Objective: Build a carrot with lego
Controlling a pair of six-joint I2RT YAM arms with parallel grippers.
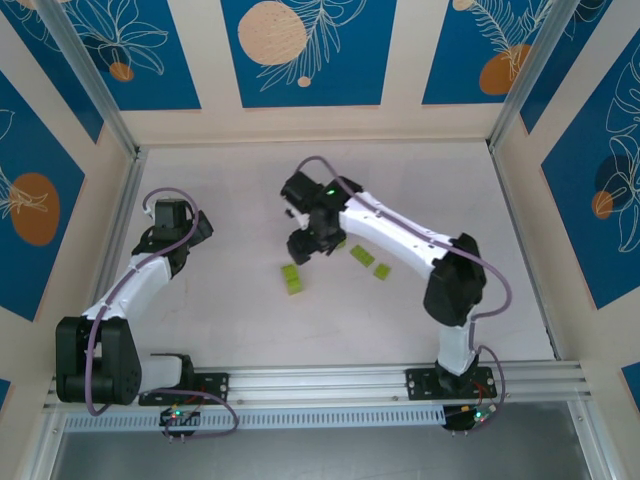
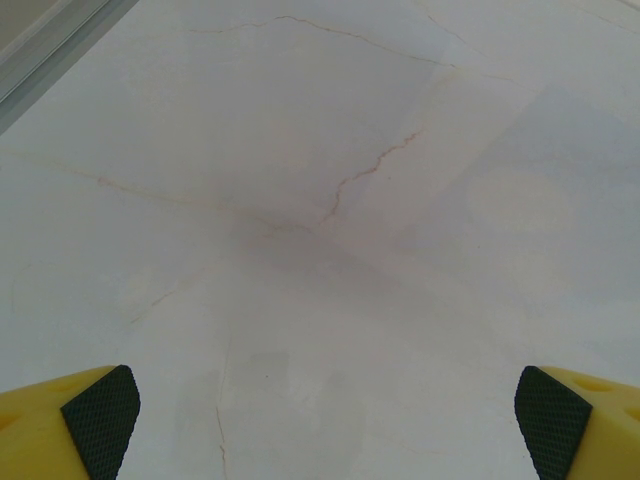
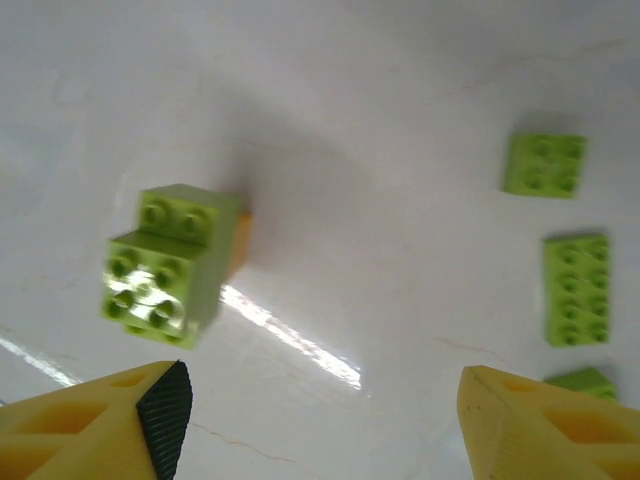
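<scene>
The partly built carrot (image 3: 165, 262) stands on the table as a stepped lime-green stack, with an orange brick (image 3: 240, 240) showing behind its base. In the top view the carrot (image 1: 291, 278) sits just below my right gripper (image 1: 303, 247). The right gripper (image 3: 320, 430) is open and holds nothing, with the stack ahead of its left finger (image 3: 165, 420). Loose lime-green lego lies to the right: a square (image 3: 545, 165), a rectangle (image 3: 577, 290) and a third piece (image 3: 583, 380) at the frame edge. My left gripper (image 2: 325, 440) is open over bare table, far to the left (image 1: 162, 213).
Two loose green bricks (image 1: 361, 255) (image 1: 381, 269) lie right of the right gripper. The white table (image 1: 440, 190) is bounded by aluminium rails and patterned walls. A rail (image 2: 40, 50) crosses the top left corner of the left wrist view.
</scene>
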